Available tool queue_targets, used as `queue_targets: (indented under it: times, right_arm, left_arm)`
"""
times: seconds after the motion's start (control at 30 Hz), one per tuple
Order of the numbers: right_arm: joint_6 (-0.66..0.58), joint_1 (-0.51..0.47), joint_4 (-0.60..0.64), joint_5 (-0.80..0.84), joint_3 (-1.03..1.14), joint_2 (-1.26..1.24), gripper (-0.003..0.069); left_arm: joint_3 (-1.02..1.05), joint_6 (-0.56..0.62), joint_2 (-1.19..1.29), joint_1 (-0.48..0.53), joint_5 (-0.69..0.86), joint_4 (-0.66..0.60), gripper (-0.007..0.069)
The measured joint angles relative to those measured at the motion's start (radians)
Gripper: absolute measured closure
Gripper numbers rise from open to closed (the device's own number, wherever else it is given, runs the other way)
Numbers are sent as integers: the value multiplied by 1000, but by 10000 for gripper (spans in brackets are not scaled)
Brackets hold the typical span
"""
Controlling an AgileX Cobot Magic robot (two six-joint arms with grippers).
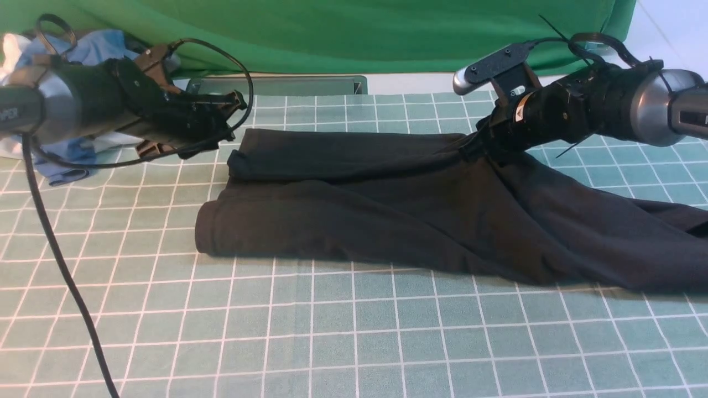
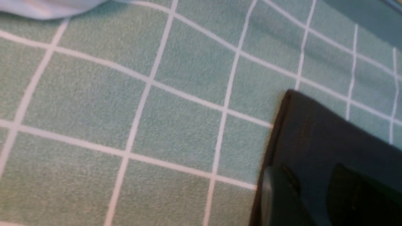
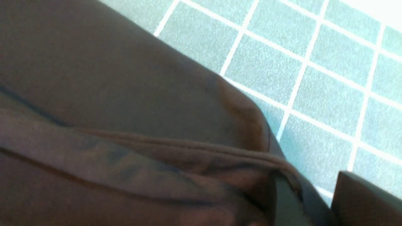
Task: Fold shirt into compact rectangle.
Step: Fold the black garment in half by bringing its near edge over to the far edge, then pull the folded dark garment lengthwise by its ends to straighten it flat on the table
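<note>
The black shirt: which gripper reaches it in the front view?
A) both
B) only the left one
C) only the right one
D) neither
C: the right gripper sits at the far edge of the shirt, while the left gripper is over the bare mat, apart from the cloth.
</note>
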Motion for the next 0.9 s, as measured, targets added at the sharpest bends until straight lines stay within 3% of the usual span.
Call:
queue_targets:
  times: [0.1,0.2,0.33,0.43,0.57,0.73,0.9]
  right_arm:
    - [6,0,-1,15,-4,-2,405]
    - [5,0,-1,74,-37,-17,419]
    - [-30,0,-2,225,-97,-49,549]
    - [-37,4,2,324,-113,-62,622]
    - [-45,26,20,480,-114,-62,628]
    - [-48,64,70,520,-114,-62,628]
    - [-48,107,80,519,-114,-62,628]
  left_arm:
    - [2,5,-27,3,24,25,300]
    - [2,25,-83,4,94,47,262]
    - [1,24,-133,4,298,45,268]
    - [1,17,-117,1,462,14,312]
    - [-6,74,-48,-10,527,-35,453]
    - [-72,103,51,-11,412,-60,599]
    - [-135,106,116,-12,247,-91,613]
